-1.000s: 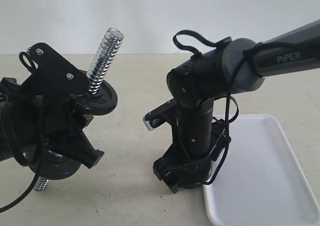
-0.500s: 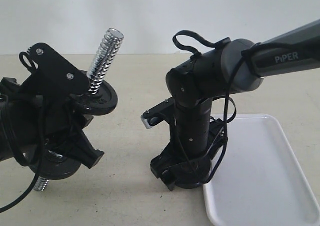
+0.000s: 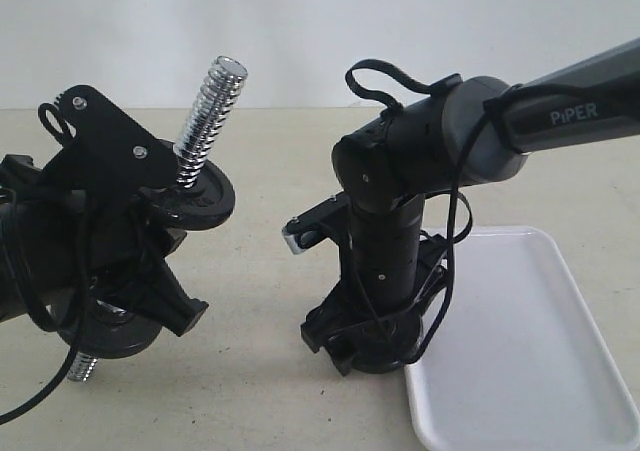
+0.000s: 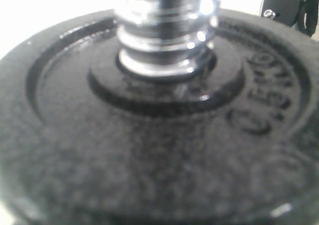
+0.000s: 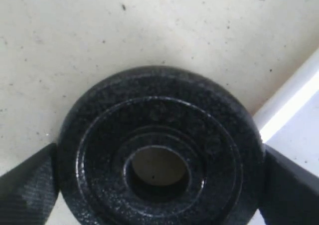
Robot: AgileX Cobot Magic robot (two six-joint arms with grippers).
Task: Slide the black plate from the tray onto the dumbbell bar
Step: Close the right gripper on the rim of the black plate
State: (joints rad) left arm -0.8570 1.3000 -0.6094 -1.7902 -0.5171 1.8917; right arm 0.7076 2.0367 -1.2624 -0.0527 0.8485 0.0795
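The black plate [image 5: 159, 145] lies flat between the two fingers of my right gripper [image 5: 159, 182], which is shut on its rim; bare table shows through its hole. In the exterior view this gripper [image 3: 365, 343] points down, holding the plate [image 3: 382, 359] just left of the white tray [image 3: 530, 351]. My left gripper [image 3: 150, 271] holds the dumbbell bar [image 3: 210, 101] tilted, with its threaded end up. One black disc [image 3: 200, 203] sits on the bar above the gripper and another [image 3: 122, 337] below it. The left wrist view is filled by that upper disc [image 4: 149, 150] and the bar's thread [image 4: 164, 30]; the fingers are hidden.
The tray's left edge lies beside the held plate. Beige table [image 3: 260, 371] lies between the two arms. The bar's lower threaded end [image 3: 82, 368] is close to the table. Cables loop round both wrists.
My right gripper has shifted slightly left with the black plate, still at the tray's edge. The left arm and the bar have not moved.
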